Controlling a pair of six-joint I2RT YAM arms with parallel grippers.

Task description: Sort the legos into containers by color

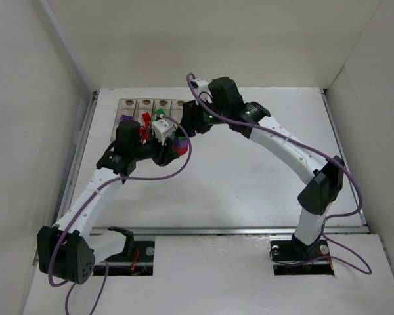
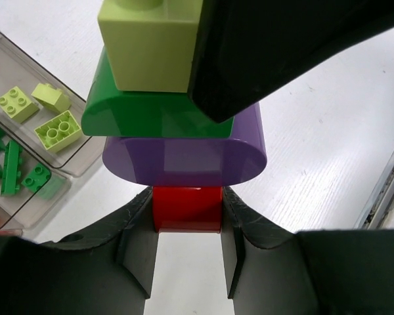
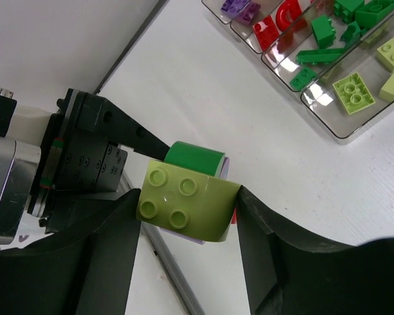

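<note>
- Left fingers [image 2: 134, 252], matte black with ribbed inner faces, are clenched on a glossy red brick [image 2: 187, 209], one on each flat side.
- That red brick is the bottom of a four-piece stack held toward the far-left part of the white desk [image 1: 249, 184], just on the near side of the bins.
- On the red brick sits a purple brick [image 2: 184, 157], wider, with rounded ends. Next is a green brick [image 2: 151, 118] with one curved edge, and last a squarish pale yellow-green brick [image 2: 148, 52] with round studs.
- Right fingers [image 3: 282, 249], smooth and black, are closed against two opposite sides of the pale yellow-green brick at the stack's far end.
- Four clear plastic bins [image 3: 374, 108], narrow rectangles joined side by side, lie along the desk's far edge near its left corner.
- From left to right they hold purple pieces [image 3: 240, 8], red pieces [image 3: 279, 20], green pieces [image 3: 328, 29] and pale yellow-green pieces [image 3: 350, 92], all shiny and studded.
</note>
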